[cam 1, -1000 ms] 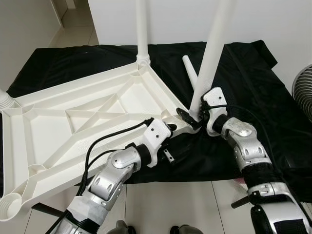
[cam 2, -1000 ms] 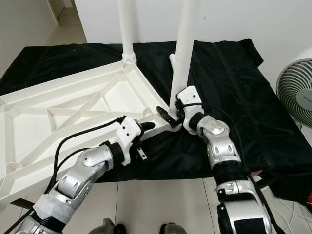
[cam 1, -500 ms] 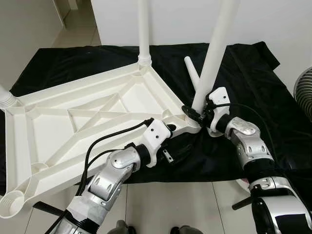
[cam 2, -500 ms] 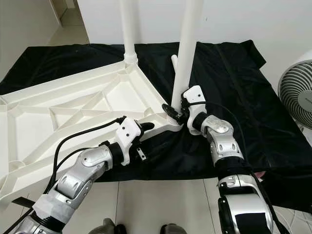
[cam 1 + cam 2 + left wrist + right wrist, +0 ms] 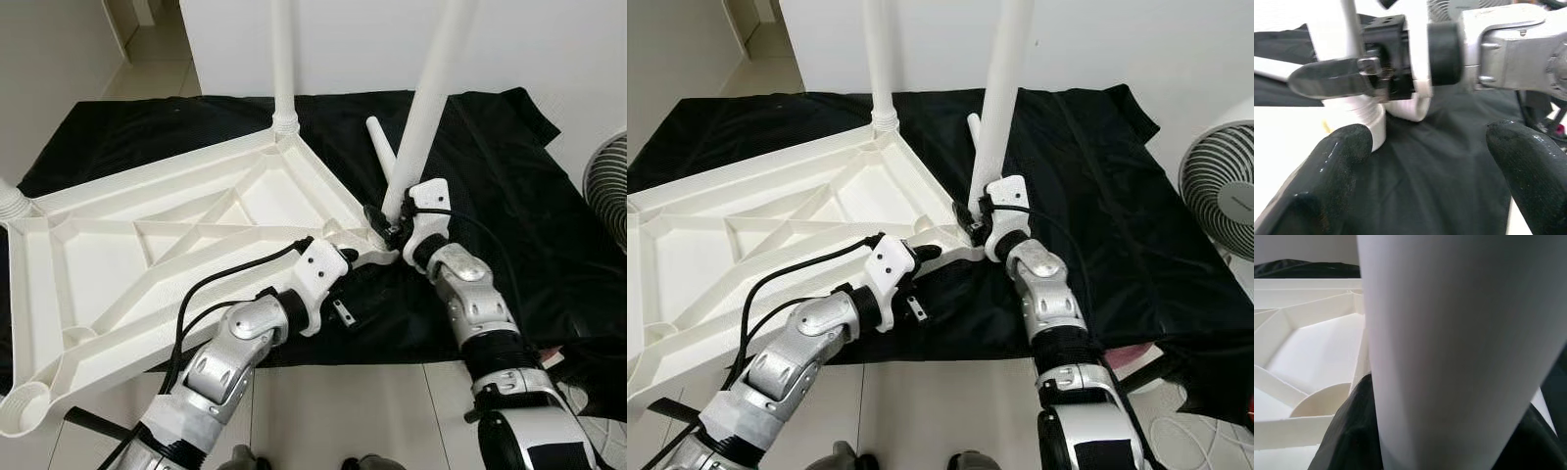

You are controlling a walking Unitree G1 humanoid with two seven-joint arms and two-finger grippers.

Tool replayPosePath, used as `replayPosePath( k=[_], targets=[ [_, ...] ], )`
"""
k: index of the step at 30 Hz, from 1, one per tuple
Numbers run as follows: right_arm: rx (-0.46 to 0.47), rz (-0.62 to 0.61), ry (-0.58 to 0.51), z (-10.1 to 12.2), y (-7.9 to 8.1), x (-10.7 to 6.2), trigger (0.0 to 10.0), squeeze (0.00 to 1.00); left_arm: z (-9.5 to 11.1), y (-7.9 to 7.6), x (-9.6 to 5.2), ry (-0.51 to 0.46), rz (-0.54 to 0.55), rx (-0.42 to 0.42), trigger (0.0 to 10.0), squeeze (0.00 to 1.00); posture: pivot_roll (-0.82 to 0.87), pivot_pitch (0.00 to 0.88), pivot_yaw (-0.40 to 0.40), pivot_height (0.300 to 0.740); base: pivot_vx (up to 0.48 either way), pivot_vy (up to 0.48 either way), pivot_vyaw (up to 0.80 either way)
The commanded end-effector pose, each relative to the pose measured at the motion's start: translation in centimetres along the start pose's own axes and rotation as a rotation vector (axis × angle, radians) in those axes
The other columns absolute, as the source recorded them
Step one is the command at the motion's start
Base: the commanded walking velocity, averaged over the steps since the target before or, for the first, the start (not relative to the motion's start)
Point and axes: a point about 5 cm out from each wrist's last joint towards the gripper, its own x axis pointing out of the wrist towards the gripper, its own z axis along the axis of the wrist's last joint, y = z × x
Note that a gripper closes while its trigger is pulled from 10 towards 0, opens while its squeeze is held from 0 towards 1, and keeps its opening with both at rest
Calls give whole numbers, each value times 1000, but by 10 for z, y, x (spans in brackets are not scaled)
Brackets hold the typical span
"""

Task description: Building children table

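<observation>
**A:** Where's the leg?

**B:** My right gripper (image 5: pixel 390 227) is clamped round the white leg (image 5: pixel 423 117) at its base, right over the corner socket of the upturned tabletop (image 5: pixel 147 245). My left gripper (image 5: pixel 338 284) hangs spread and empty just beside that corner.

**A:** Handling?

**B:** Light, stiff, slick plastic, I'd judge; I'd grip low.

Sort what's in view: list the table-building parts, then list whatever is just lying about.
Job:
tabletop, upside down
fitted leg
leg held by right gripper at the corner socket
spare leg
left gripper

Lying about:
black cloth
fan
</observation>
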Motion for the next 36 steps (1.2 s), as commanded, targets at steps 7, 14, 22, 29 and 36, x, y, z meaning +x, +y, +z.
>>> replayPosePath(
  k=[7, 14, 22, 29, 36],
  targets=[
    [109, -290, 79, -19, 8, -11, 10000, 0, -8, -3, -4, 33, -30, -16, 10000, 0, -129, 79, 37, 740, 0, 0, 0],
    [156, -485, 21, 0, 26, -12, 10000, 0, -8, -3, -4, 32, -25, -19, 10000, 0, -125, 85, 31, 740, 0, 0, 0],
    [164, -457, -23, 5, 20, -11, 10000, 1000, -9, -5, -5, 35, -24, -23, 10000, 0, -123, 90, 33, 740, 0, 0, 0],
    [137, -353, -62, 15, 12, -9, 10000, 1000, -8, -4, -5, 35, -17, -24, 10000, 0, -120, 98, 30, 740, 0, 0, 0],
    [121, -196, -62, 19, 11, -14, 10000, 0, -9, 1, -5, 42, 11, -10, 10000, 0, -117, 100, 30, 740, 0, 0, 0]
  ],
)
